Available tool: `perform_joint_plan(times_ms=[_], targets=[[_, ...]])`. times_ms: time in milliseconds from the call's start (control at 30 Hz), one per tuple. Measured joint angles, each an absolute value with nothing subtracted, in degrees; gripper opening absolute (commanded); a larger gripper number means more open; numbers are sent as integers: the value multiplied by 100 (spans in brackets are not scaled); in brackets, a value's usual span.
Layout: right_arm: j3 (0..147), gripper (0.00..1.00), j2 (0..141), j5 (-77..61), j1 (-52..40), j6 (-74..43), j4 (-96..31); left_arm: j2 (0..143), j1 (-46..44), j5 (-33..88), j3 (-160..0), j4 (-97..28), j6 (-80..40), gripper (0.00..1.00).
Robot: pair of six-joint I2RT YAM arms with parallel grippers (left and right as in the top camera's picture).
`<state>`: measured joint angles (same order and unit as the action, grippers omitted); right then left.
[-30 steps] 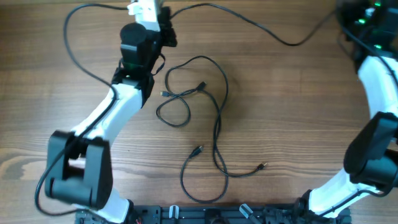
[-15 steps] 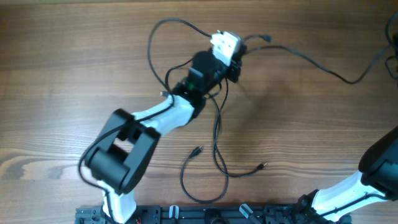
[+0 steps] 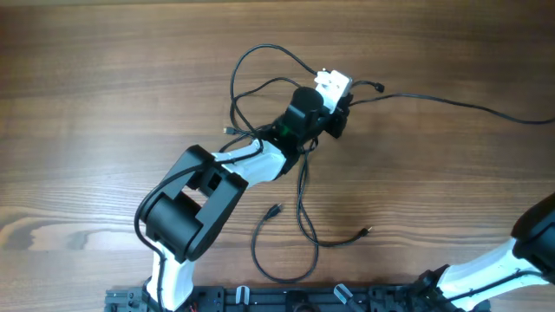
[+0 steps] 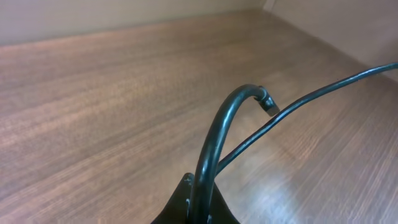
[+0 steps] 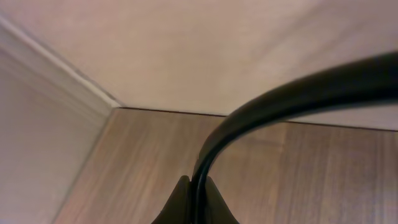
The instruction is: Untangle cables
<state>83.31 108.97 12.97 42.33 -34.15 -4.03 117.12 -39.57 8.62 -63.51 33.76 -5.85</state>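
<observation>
The cables point(image 3: 303, 184) lie on the wooden surface point(image 3: 104, 104) near its middle, thin black cords looped over one another. Their upper loops are tucked under the left arm point(image 3: 260, 160), which reaches diagonally across them. A long strand drops from there toward the near edge and curls into an open loop. Four small plug ends show: one point(image 3: 228, 130) just right of the left fingers, one just left of the arm, one point(image 3: 276, 209) below it, and one point(image 3: 366, 231) farther right, the last two lying apart from each other. The left fingers point(image 3: 340, 122) appear from overhead only as a dark block under the white wrist camera point(image 3: 334, 84). They sit at the right-hand side of the upper loops, well apart from the lower loop and the two near plugs. From that angle I cannot tell whether they are apart, together or clamped on a cord, nor whether they touch one. The left wrist view suggests they are clamped on a cord, showing a thick black cable arching up to an angled connector over bare wood. A thinner line runs away to the right beside it. The right arm point(image 3: 533, 234) sits at the lower right corner, holding a cable that stretches across from the left fingers, with its fingers outside the overhead frame. The right wrist view shows only the held cable, a pale wall and some wood.
</observation>
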Motion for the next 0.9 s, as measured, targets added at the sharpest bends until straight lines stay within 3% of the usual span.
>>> perform_joint_plan(times_ms=[533,733,767,900], targets=[[8331,5,12254,1531,4397,-3415,-272,12029,-4285,886,-6366,2506,-635,4],[8331,5,12462,1535,4484,-3417,-255,12055,-4285,886,-6377,2049,-652,11],[8331,7,12473,1542,4497,-3417,-255,12055,-4285,886,-6377,2010,-657,12],[8331,37,12479,1555,4501,-3435,-252,12055,-4285,886,-6377,1988,-674,17]])
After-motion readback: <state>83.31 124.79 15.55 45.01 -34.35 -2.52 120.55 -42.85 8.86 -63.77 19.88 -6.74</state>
